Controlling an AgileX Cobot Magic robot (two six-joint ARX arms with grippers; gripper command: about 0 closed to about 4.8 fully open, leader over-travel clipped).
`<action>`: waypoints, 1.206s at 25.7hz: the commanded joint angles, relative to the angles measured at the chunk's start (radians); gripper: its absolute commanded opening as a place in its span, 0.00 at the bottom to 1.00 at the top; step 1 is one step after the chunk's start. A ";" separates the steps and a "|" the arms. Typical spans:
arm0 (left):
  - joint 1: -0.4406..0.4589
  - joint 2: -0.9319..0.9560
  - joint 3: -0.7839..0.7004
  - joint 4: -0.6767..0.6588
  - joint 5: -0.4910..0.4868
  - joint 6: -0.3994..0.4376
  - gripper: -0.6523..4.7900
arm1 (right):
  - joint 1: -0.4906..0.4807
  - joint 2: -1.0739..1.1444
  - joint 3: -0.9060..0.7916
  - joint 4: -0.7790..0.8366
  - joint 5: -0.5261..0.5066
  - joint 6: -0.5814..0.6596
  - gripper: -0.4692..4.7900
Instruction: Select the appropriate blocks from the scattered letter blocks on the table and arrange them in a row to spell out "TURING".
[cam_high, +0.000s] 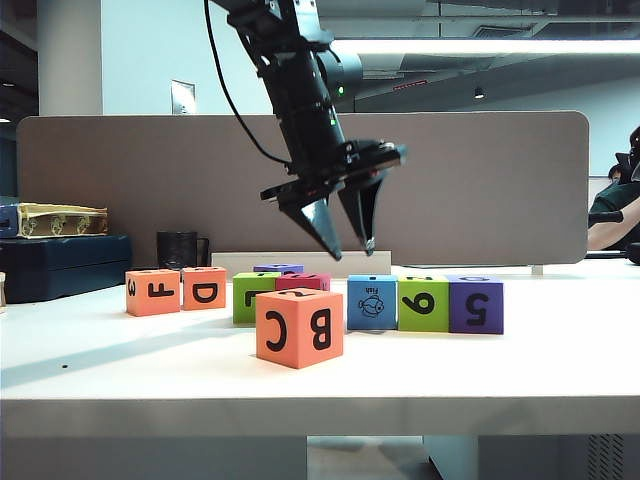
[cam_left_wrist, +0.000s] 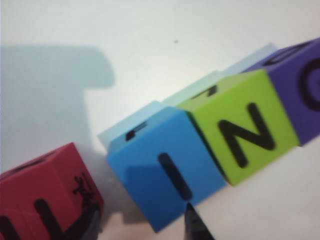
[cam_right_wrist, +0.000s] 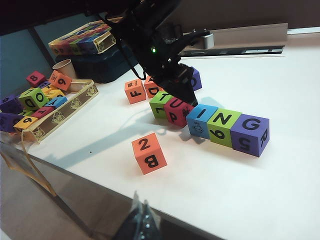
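On the white table stands a row of letter blocks: lime green T, magenta U, blue I, lime green N and purple G. A narrow gap separates the magenta block from the blue block. Another purple block sits behind the row, partly hidden by the arm. My left gripper hangs open above that gap, fingertips apart, holding nothing. My right gripper is shut and empty, off the table's front edge.
An orange B C cube stands alone in front of the row. Orange F and D cubes sit to the row's left. A tray of spare blocks, a cup and a dark case lie at the left.
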 joint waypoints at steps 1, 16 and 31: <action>0.002 0.010 0.001 0.011 -0.031 0.008 0.50 | -0.001 -0.010 0.004 0.013 0.001 -0.003 0.09; 0.007 0.019 -0.006 0.023 -0.031 0.018 0.50 | -0.001 -0.010 0.004 0.013 0.001 -0.003 0.09; 0.024 0.026 -0.006 0.026 -0.032 -0.005 0.50 | -0.001 -0.010 0.004 0.013 0.001 -0.003 0.09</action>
